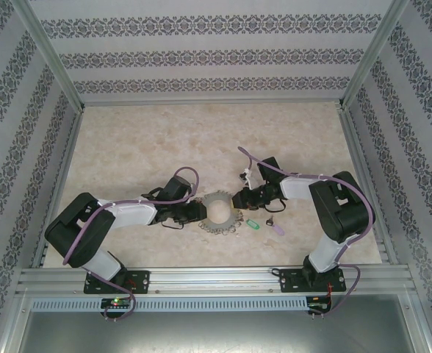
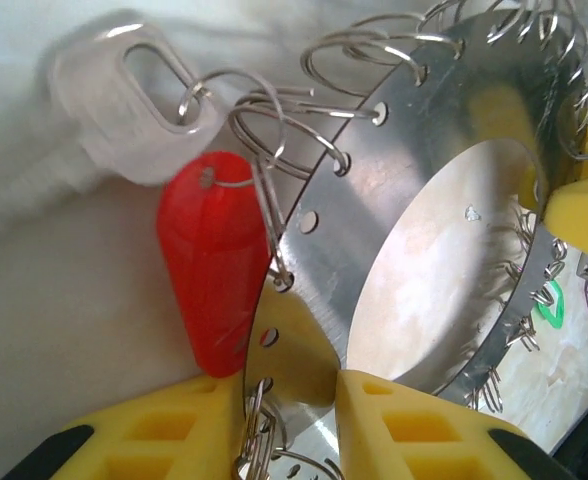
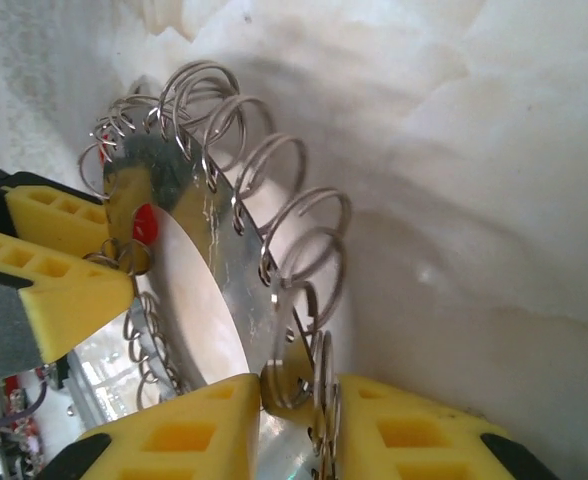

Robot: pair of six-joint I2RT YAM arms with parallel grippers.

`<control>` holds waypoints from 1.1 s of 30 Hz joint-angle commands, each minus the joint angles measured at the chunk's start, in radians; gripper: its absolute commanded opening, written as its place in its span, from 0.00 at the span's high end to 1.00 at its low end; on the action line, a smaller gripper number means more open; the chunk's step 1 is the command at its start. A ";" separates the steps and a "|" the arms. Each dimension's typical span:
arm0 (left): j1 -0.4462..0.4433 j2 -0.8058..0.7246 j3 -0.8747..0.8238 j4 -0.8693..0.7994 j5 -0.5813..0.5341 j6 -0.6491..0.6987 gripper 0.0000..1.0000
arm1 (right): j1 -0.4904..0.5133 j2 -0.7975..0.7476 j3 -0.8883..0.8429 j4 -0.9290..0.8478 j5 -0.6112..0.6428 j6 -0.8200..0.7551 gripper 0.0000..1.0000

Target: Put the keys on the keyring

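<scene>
The keyring (image 1: 216, 197) is near the centre of the table (image 1: 164, 147), about to be pinched from both sides; the left gripper (image 1: 194, 213) is still part open on its rim at nine o'clock, the right gripper (image 1: 238, 200) on the rim at about two o'clock. The red-tagged key (image 2: 219, 270) seems already hung on a wire loop, though its blade is hidden; the green key (image 1: 253, 224) and lilac key (image 1: 277, 229) lie loose at the ring's four o'clock. You are about to grip the ring; next, one gripper must let go, fetch the green key, and thread it onto a loop while the other steadies.
</scene>
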 commanded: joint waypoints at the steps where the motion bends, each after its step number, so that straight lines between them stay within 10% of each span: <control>1: 0.003 -0.005 0.032 0.061 -0.047 0.044 0.69 | -0.018 -0.009 -0.015 0.064 -0.117 0.011 0.76; 10: 0.025 -0.093 0.037 0.004 -0.120 0.068 0.61 | -0.046 -0.124 -0.015 0.062 -0.133 0.064 0.99; 22: 0.172 -0.510 0.029 -0.042 -0.104 0.104 0.00 | -0.100 -0.462 0.066 0.006 -0.096 0.143 1.00; 33: 0.272 -0.425 0.340 -0.217 0.232 0.271 0.08 | -0.108 -0.495 0.241 -0.116 -0.159 0.084 1.00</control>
